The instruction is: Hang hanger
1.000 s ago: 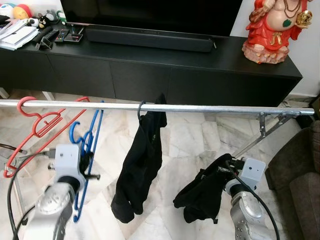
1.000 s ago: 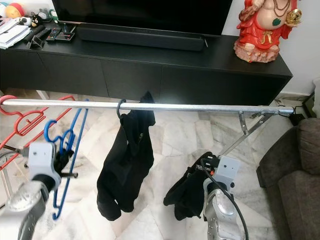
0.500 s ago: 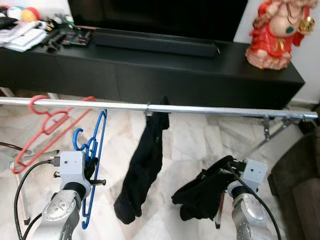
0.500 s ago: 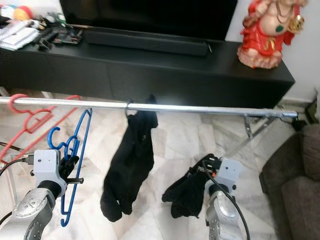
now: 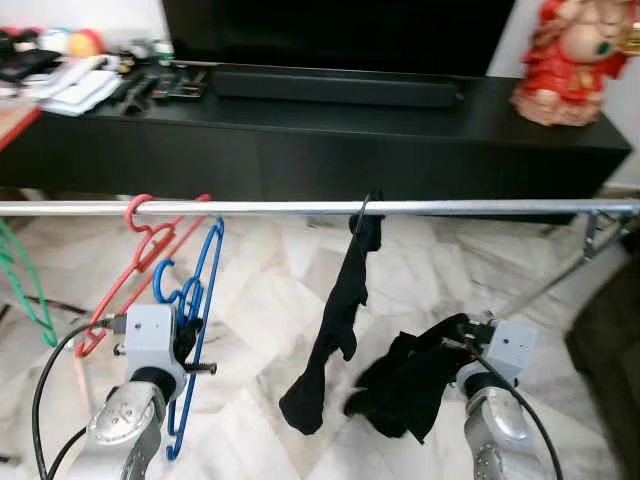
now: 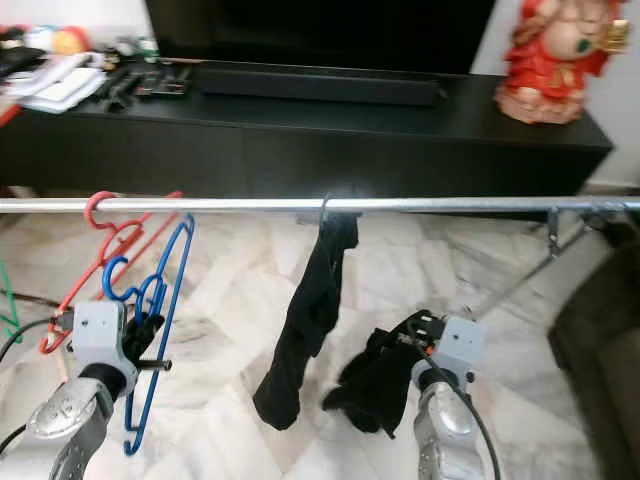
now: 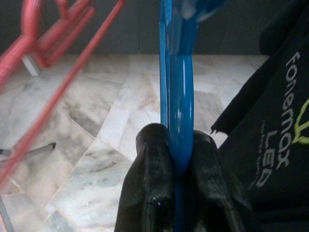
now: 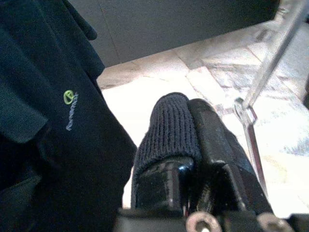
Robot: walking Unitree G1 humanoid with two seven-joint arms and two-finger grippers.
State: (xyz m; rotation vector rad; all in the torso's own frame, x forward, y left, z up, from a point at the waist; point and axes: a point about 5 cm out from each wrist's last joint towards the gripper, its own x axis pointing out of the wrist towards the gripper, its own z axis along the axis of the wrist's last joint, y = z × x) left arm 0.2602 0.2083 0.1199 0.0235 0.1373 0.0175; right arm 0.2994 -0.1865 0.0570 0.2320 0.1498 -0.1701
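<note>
Marble floor [image 5: 250, 300] runs beneath a metal rail [image 5: 450, 207]. Below that rail, the left end effector [image 7: 176, 159] pinches a blue hanger [image 5: 195, 310] tightly, beside a red hanger [image 5: 140, 245] hooked on the rail. The right end effector [image 8: 190, 140] is clamped on a black garment [image 5: 405, 385]; another black garment [image 5: 335, 320] hangs from the rail.

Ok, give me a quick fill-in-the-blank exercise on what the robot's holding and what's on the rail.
1. The left gripper is shut on the ____ hanger.
2. The right gripper holds a ____ garment.
3. The red hanger hooks over the ____.
4. Another black garment hangs from the rail, to the ____ of the red hanger.

Missing words: blue; black; rail; right
</note>
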